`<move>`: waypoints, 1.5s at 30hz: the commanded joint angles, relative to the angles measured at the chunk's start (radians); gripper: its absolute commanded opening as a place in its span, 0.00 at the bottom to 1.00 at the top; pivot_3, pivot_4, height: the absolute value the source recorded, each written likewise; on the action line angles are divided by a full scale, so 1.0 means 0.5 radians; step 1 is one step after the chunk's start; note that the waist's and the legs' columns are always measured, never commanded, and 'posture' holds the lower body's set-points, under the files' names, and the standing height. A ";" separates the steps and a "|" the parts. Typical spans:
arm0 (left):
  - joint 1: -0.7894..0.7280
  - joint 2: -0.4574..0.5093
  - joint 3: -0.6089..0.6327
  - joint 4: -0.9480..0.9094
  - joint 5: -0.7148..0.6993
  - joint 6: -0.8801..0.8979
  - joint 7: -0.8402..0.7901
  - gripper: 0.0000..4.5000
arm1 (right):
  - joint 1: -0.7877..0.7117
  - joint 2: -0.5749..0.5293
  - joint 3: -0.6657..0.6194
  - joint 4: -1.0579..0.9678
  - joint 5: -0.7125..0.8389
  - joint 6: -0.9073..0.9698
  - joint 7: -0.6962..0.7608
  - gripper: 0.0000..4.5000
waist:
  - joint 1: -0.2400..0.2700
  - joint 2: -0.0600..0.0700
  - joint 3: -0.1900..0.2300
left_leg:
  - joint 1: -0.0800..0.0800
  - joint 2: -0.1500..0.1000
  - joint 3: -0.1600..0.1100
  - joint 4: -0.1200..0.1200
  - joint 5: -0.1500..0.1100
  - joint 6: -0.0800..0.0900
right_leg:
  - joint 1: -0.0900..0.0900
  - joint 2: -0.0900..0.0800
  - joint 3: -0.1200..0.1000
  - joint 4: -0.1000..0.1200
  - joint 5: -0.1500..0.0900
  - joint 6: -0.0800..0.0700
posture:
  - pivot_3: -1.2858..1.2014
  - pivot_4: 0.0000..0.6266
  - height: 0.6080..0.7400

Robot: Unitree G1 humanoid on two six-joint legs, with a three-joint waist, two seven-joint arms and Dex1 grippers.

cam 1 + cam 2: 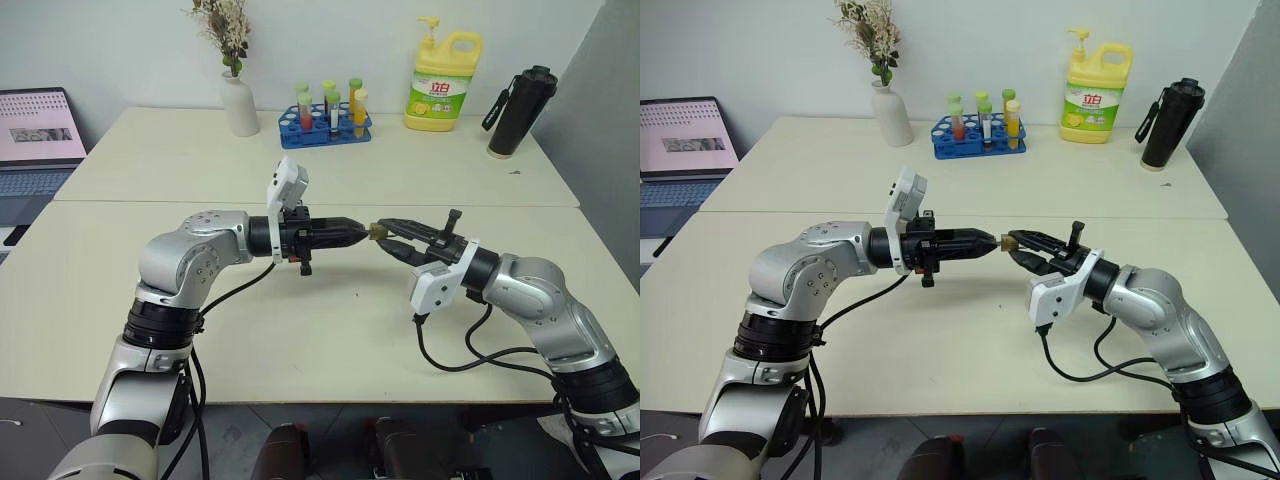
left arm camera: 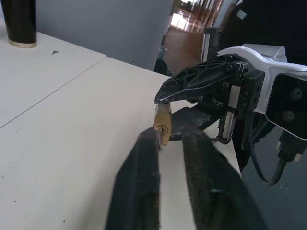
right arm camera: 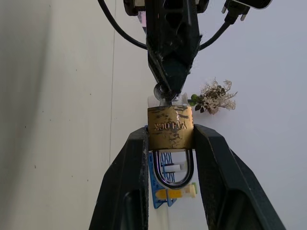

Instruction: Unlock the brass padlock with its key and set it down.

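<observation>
The brass padlock [image 3: 170, 127] is clamped by its body between the two fingers of my right gripper [image 3: 170, 134], with its silvery shackle [image 3: 175, 172] pointing back toward the wrist. Both arms hold level above the table's middle, tips meeting at the padlock [image 1: 378, 231]. My left gripper [image 1: 360, 232] points right, closing on a small silvery key [image 3: 165, 98] at the padlock's keyhole end. How deep the key sits I cannot tell. In the left wrist view the padlock [image 2: 162, 125] stands just beyond my slightly open fingers [image 2: 144, 163].
At the table's [image 1: 300, 340] far edge stand a white vase with dried flowers [image 1: 238, 100], a blue test-tube rack [image 1: 325, 125], a yellow detergent bottle [image 1: 443, 80] and a black flask [image 1: 520, 110]. A laptop [image 1: 35, 140] sits at far left.
</observation>
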 commanded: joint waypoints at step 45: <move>0.047 0.009 -0.096 -0.085 0.393 -0.557 -0.079 0.40 | -0.016 0.051 -0.066 -0.099 0.153 0.030 0.027 0.21 | -0.001 0.000 0.000 | -0.001 0.000 0.000 0.001 0.000 0.001 | 0.000 0.001 -0.002 0.000 -0.001 0.001 | 0.52 0.24 1.00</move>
